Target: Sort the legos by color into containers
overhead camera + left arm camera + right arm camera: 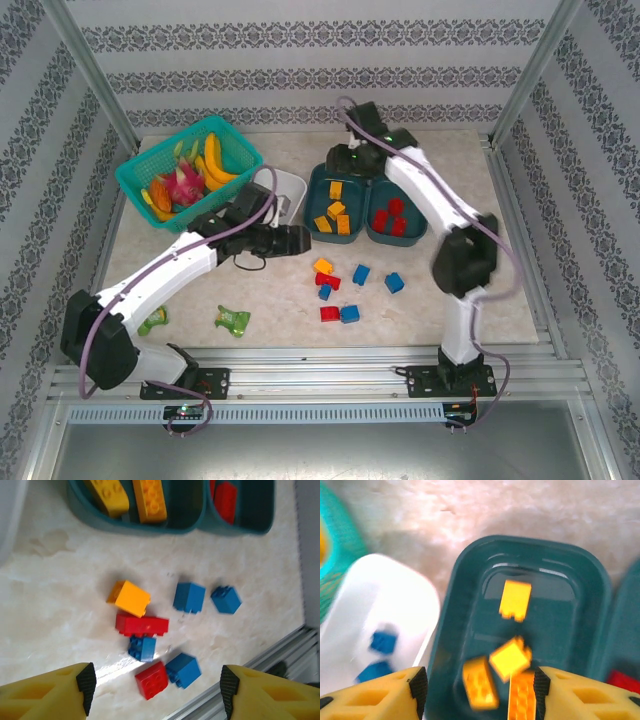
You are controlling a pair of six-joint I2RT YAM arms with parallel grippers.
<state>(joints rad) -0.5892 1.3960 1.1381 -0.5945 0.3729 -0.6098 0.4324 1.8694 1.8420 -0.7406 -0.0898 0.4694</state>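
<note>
The left gripper (pixel 157 692), fingers wide and empty, hovers near the loose orange-yellow studded plastic brick (pixel 129 598) on the table (pixel 50 630); straddle it squarely, sparing the long red brick (pixel 142 625) just beside it. The right gripper (pixel 477 690), fingers apart and seemingly empty through the blur, hangs over the dark teal plastic tub (pixel 530 541) holding yellow bricks (pixel 515 599), free to rise.

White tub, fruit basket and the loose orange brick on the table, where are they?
white tub (pixel 390 590), right wrist view, inside floor.
fruit basket (pixel 160 152), top view, far-left rim.
orange brick (pixel 129 598), left wrist view, its top face.
</note>
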